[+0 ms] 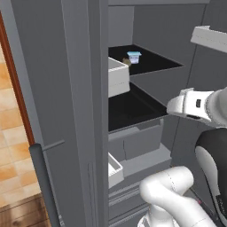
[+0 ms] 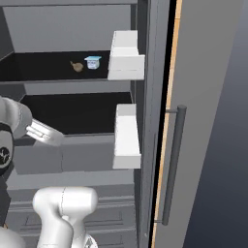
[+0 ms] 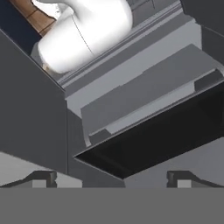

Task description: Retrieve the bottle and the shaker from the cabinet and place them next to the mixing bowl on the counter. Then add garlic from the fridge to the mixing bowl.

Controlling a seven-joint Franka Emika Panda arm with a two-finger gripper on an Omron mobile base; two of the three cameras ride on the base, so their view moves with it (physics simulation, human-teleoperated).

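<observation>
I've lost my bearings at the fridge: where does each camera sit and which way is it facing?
Left base view: behind the arm on its left, facing into the open fridge; yoghurt cup on the upper black shelf.
Right base view: behind on the right, facing the same shelves, door bins and door handle; arm lower left.
Hand view: on the hand, rolled, looking at the grey drawers; open gripper at the bottom.
Both base views share the cup and the brown garlic beside it.

Flat, even rendered light with no glare. The fridge (image 1: 146, 26) interior is dim grey, its black shelves (image 2: 72, 114) nearly featureless. Soft shading rounds the white arm (image 1: 173, 195). Edges look slightly soft and low-resolution throughout.
</observation>
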